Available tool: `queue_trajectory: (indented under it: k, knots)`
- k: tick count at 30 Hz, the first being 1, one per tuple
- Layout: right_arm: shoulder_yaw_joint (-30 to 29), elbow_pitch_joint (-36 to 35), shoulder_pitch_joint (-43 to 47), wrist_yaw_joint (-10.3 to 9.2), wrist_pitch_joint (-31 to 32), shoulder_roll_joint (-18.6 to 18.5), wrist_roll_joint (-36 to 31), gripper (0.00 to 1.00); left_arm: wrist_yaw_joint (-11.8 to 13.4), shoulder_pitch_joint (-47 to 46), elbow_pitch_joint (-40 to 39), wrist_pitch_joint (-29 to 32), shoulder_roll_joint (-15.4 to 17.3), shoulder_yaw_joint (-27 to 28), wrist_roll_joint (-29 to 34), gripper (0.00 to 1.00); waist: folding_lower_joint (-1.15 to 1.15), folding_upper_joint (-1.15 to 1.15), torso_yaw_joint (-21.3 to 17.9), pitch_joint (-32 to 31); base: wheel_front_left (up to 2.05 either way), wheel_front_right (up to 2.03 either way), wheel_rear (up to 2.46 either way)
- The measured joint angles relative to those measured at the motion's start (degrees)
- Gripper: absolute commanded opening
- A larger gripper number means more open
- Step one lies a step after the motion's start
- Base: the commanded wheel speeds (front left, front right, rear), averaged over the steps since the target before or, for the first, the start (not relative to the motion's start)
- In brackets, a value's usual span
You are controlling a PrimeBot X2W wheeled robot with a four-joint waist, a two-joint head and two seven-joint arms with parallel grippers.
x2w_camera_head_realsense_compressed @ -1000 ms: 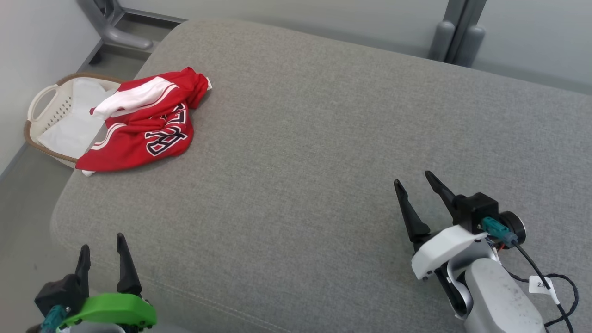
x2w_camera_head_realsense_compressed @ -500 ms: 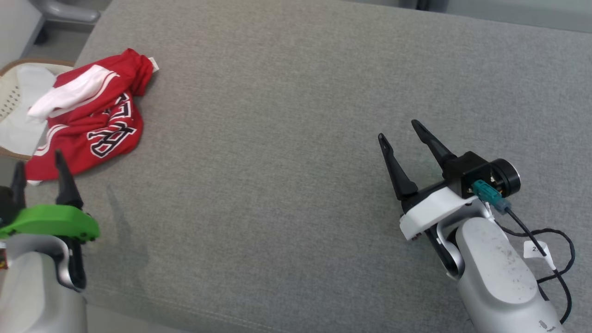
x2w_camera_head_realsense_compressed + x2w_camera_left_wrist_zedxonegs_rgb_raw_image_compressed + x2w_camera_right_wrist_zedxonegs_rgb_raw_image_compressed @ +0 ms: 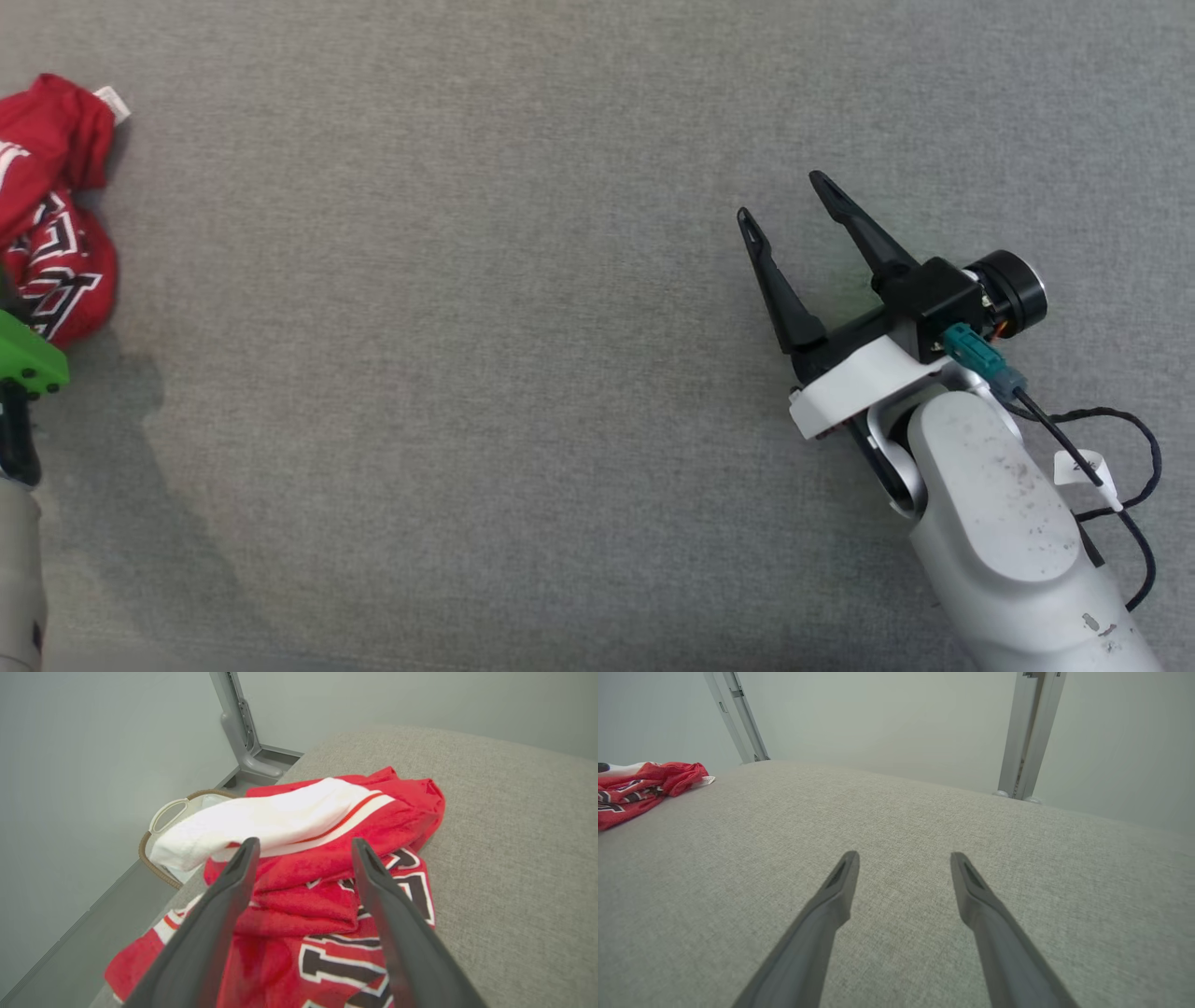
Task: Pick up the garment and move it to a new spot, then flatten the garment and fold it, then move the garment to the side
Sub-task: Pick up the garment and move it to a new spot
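The broad grey woven-fabric cushion [image 3: 523, 373] lies under me, bare across its middle. The crumpled red garment with a white panel and dark lettering [image 3: 327, 872] sits heaped at the cushion's corner, at about ten o'clock in my head view. A pale slotted plastic basket with a brown rim [image 3: 163, 821] stands on the floor just beyond it.

I judge this to be the first step, the pick-up, with nothing gripped yet. My right pincer [image 3: 780, 197] is spread wide and empty at two o'clock, well apart from the cloth. My left pincer [image 3: 304, 844] is also wide and aimed over the heap; I cannot tell whether it touches.

Next I should push it toward twelve o'clock into the thick red folds, close on several layers, then lift and carry toward the bare middle.
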Motion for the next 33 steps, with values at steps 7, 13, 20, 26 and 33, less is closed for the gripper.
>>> queue_trajectory:
  k: [7, 13, 20, 26, 33]
  knots:
    - [-0.7, -0.41, -0.13, 0.0, 0.0, 0.02, -0.56, 1.0, -0.07, -2.29, 7.88, 7.12, 2.16, -2.69, -4.1, 0.75, 0.0, 0.0, -3.41, 2.97, 0.0, 0.0, 0.0]
    - [-1.67, -0.43, 0.63, 0.0, -0.01, 0.07, -0.37, 1.0, -0.07, -2.37, 7.77, 0.8, 3.21, -4.7, -4.17, 0.0, 0.0, 0.0, -5.01, 2.94, 0.0, 0.0, 0.0]
    - [-3.18, -0.45, 3.54, 0.0, 0.0, 0.01, 1.16, 1.0, -0.07, -3.62, -7.68, -1.32, 4.75, -4.0, -0.51, 0.0, 0.0, 0.0, -5.4, -0.78, 0.0, 0.0, 0.0]
    - [-3.38, -0.4, 7.07, 0.0, 0.0, 0.0, 3.66, 1.0, -0.07, -0.63, -24.47, -1.33, 0.43, -6.42, 2.27, 0.0, 0.0, 0.0, -6.9, -5.83, 0.0, 0.0, 0.0]
    - [-2.74, -0.68, 8.95, 0.0, 0.0, -0.02, 6.09, 1.0, -0.07, 2.05, -35.46, -1.32, -4.53, -15.85, 0.12, 0.0, 0.0, 0.0, -11.42, -9.25, 0.0, 0.0, 0.0]
